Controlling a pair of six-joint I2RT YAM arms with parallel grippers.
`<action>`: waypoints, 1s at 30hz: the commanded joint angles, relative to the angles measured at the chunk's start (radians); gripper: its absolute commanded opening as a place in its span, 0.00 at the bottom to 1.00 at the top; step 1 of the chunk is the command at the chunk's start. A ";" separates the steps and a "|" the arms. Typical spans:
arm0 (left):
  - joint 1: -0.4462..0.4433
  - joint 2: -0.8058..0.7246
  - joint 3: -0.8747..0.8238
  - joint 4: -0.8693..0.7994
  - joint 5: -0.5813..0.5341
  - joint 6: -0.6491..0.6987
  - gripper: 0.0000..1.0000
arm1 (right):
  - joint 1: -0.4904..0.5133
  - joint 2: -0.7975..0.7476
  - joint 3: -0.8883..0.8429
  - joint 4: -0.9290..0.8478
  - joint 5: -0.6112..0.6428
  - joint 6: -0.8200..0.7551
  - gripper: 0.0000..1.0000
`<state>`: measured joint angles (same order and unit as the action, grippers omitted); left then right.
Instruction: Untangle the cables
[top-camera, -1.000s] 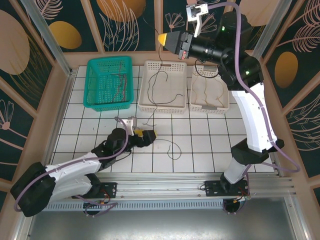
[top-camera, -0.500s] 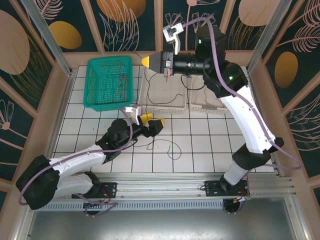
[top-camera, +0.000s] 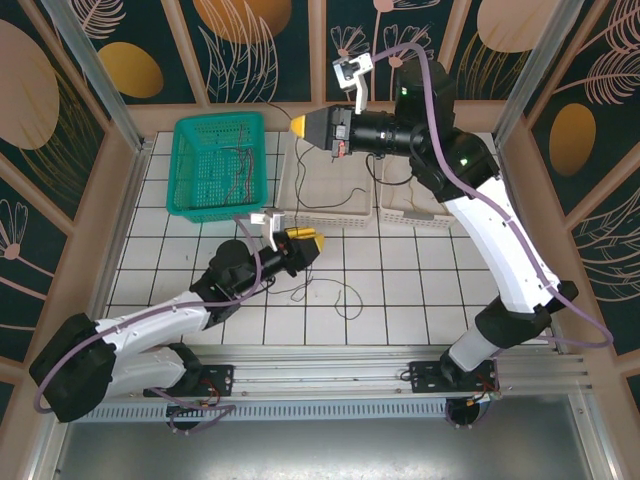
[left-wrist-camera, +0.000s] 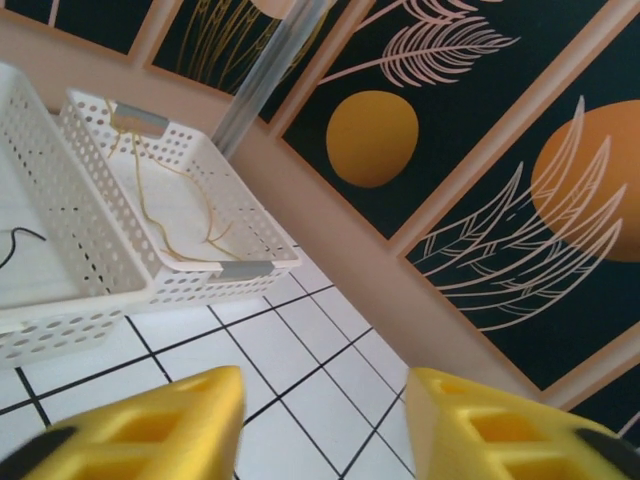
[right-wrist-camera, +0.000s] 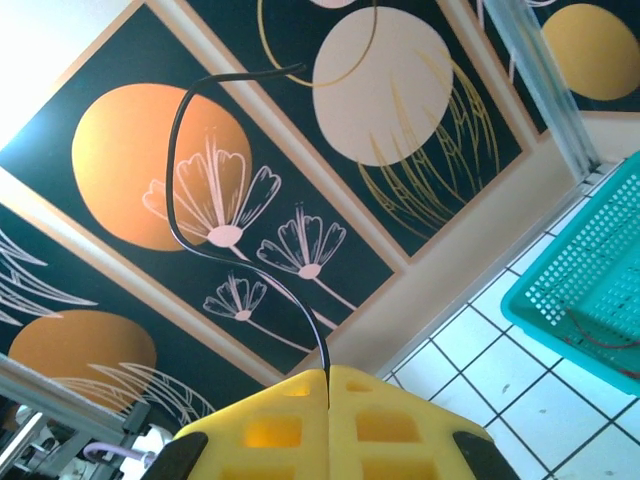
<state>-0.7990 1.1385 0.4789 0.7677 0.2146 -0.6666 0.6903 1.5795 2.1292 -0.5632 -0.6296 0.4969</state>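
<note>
Black cable (right-wrist-camera: 322, 345) pinched between right claw (right-wrist-camera: 328, 376) tips, arcing away.

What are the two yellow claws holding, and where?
The right gripper pinches a dark cable partway along, with a loose stretch curling beyond it. The left gripper holds nothing.

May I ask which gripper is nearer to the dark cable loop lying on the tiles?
Left. The left gripper hovers just beyond the cable loop; the right gripper, clamping a dark cable, is up by the white baskets.
</note>
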 joint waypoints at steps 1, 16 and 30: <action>-0.004 -0.039 -0.023 0.058 0.041 -0.011 0.38 | -0.021 -0.045 -0.031 0.079 0.022 0.007 0.00; -0.003 -0.130 -0.023 0.026 0.034 -0.018 0.00 | -0.097 -0.182 -0.390 0.221 0.072 0.063 0.00; -0.002 -0.082 0.193 -0.310 -0.055 0.076 0.00 | -0.275 -0.428 -0.950 0.315 0.171 0.100 0.17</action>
<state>-0.7990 1.0325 0.6010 0.5663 0.2062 -0.6525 0.4194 1.1992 1.2152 -0.2970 -0.4931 0.5938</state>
